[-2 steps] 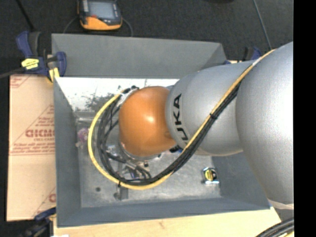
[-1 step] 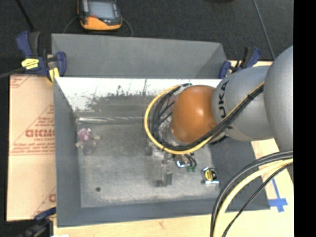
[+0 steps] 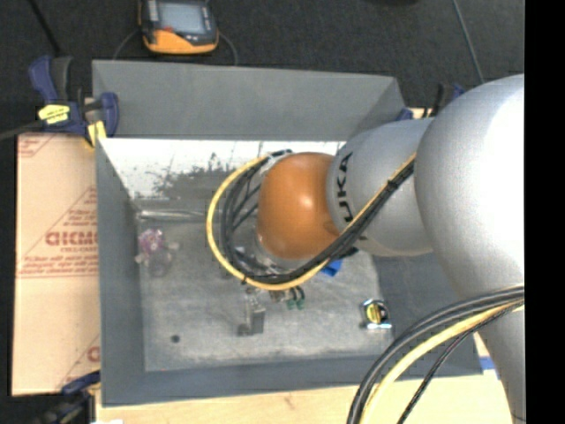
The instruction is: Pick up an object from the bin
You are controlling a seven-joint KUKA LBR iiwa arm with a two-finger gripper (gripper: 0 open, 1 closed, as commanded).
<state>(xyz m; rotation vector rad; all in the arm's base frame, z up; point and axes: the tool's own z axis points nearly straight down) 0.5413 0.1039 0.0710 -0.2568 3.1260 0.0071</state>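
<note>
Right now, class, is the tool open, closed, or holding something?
Tool: cannot be told; the orange wrist cover above it hides most of it.

In the bin [image 3: 119, 263], 7 loose things can be counted, each of a different kind:

- 1 pale purple, partly clear thing [image 3: 154, 246] on the left of the floor
- 1 long thin rod on the left of the floor
- 1 small round yellow-and-black thing [image 3: 377, 314] on the right
- 1 blue thing [image 3: 331, 270], only its edge showing from under the arm
- 1 small green thing [image 3: 297, 299] near the middle, just below the arm
- 1 grey metal piece near the middle, below the arm
- 1 tiny dark speck [image 3: 175, 339] toward the near left corner

Anything more under the arm is hidden.
</note>
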